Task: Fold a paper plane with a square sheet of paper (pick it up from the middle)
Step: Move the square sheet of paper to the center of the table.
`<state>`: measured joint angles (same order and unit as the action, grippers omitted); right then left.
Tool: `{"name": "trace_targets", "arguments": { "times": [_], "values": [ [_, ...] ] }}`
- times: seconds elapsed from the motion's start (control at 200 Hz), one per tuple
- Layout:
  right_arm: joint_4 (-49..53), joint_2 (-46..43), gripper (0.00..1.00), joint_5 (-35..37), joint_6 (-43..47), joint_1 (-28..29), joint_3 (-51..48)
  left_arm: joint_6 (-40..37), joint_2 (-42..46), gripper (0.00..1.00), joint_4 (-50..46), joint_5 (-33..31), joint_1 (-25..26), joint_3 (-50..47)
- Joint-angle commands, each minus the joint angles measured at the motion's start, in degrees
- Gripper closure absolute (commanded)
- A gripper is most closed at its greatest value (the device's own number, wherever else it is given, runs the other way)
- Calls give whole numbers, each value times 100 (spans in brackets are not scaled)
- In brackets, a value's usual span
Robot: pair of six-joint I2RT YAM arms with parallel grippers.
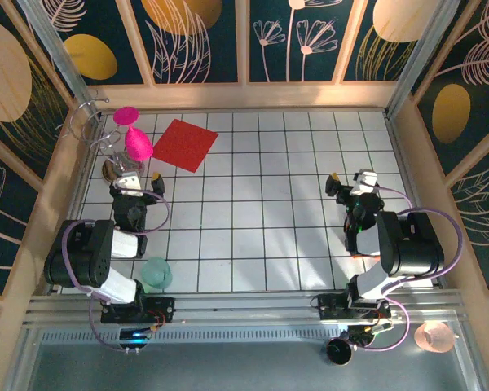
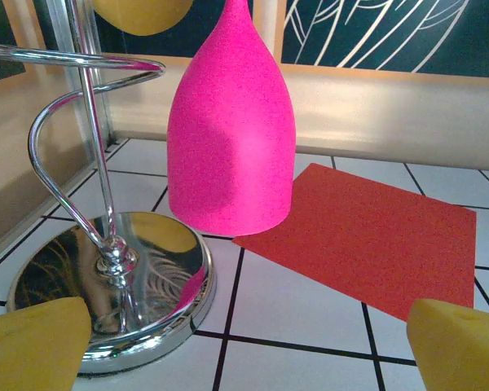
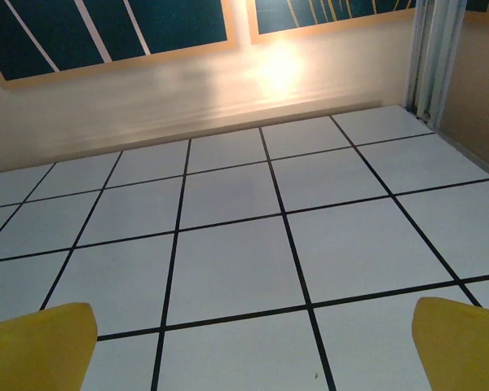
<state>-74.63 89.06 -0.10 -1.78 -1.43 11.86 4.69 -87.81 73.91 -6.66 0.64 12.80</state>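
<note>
On the table (image 1: 269, 212), the red sheet (image 2: 375, 244) lies flat beyond the left gripper (image 2: 244, 350)

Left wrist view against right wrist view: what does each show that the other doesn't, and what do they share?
Left wrist: the square sheet of paper lying flat, an inverted magenta goblet and a chrome stand beside it. Right wrist: a metal post in the right corner. Shared: the white tiled floor, the back wall, and an open pincer at the bottom edge, the left pincer and the right pincer.
</note>
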Motion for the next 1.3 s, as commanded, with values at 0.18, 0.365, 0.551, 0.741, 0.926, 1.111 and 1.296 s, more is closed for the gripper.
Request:
{"name": "trace_targets", "arguments": {
  "times": [0.18,0.365,0.551,0.741,0.926,1.111,1.296],
  "values": [
    [-87,42,1,-36,90,-41,94,-29,-17,1,203,-2,-47,21],
    [-81,42,1,-34,84,-42,93,-21,-26,1,165,-3,-47,45],
    [-78,42,1,-37,90,-48,100,-21,-26,1,159,-2,-47,47],
    [-86,42,1,-35,84,-47,89,-11,-25,1,218,-28,-47,13],
    [-78,-3,1,32,61,-39,73,77,0,1,618,-210,-47,-194],
    [1106,-925,1,269,85,14,358,163,622,1,588,-540,-47,-475],
    [2965,-1810,1,393,-409,241,1170,659,1984,1,-1104,-1046,-52,-246]
  ]
}}
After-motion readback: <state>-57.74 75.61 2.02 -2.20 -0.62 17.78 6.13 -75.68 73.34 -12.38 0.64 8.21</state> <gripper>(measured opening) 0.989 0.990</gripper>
